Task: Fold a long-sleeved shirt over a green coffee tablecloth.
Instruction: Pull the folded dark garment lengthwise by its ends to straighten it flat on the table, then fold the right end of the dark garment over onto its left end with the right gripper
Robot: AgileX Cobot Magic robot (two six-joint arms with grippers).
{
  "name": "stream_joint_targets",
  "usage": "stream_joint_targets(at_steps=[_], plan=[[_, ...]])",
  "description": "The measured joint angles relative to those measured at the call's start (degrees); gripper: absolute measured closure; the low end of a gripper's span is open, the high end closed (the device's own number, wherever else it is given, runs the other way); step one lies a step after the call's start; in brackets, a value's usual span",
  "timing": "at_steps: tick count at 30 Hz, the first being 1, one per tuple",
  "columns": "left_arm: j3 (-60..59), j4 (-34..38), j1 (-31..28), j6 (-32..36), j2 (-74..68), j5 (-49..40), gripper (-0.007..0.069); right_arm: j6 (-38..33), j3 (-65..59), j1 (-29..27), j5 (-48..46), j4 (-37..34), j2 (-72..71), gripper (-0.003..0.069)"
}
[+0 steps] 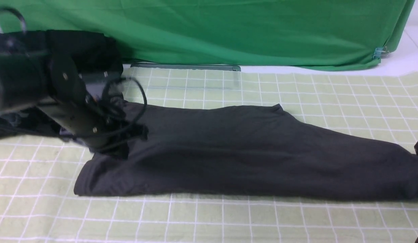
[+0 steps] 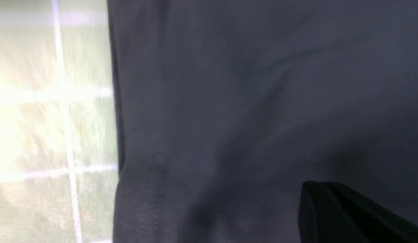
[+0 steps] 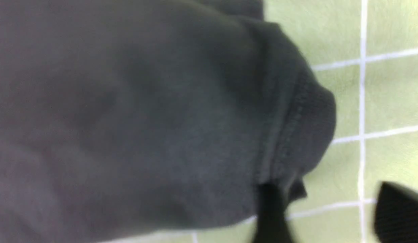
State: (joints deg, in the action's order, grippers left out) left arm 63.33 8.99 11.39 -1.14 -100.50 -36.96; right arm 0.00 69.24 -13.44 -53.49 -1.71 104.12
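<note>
Charcoal cotton, the shirt (image 1: 249,152) lies on the tablecloth (image 1: 296,87) as one long narrow band running left to right, its near edge a smooth fold. Judging by that, the lengthwise folds are done, and no sleeve shows loose. What seems left is bringing the two ends together into a short packet. The left gripper (image 2: 316,195) sits over the band's left end with its jaws together; whether any cloth is nipped between them I cannot tell. The right gripper (image 3: 333,216) is at the right end, jaws apart, one finger against the ribbed edge and bare tablecloth in the gap, so it holds nothing. A clear plastic box with a dark rim stands at the back, left of the middle. Far left, behind the left arm, lies a heap of dark garments (image 1: 80,47), and a plain green cloth (image 1: 229,30) hangs at the back.
</note>
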Motion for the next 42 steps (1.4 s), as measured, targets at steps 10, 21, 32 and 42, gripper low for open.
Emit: stream_joint_targets(at_steps=[10,21,32,42], plan=[[-2.1,-1.6,0.0,-3.2,-4.5,2.6,0.0629,-6.3,-0.1,-0.5,4.6,-9.0,5.7,0.0071],[-3.5,-4.1,0.0,-3.4,13.9,0.0,0.0629,-11.1,1.8,-2.0,1.2,-9.4,5.8,0.0626],[-3.7,-6.0,-4.7,-4.7,24.0,-4.5,0.0629,-4.4,10.2,-0.6,-9.6,-6.3,-7.4,0.0648],[-3.7,-4.8,-6.7,-4.9,20.9,-4.7,0.0629,1.9,20.1,28.6,-10.4,-11.2,-8.1,0.0648]])
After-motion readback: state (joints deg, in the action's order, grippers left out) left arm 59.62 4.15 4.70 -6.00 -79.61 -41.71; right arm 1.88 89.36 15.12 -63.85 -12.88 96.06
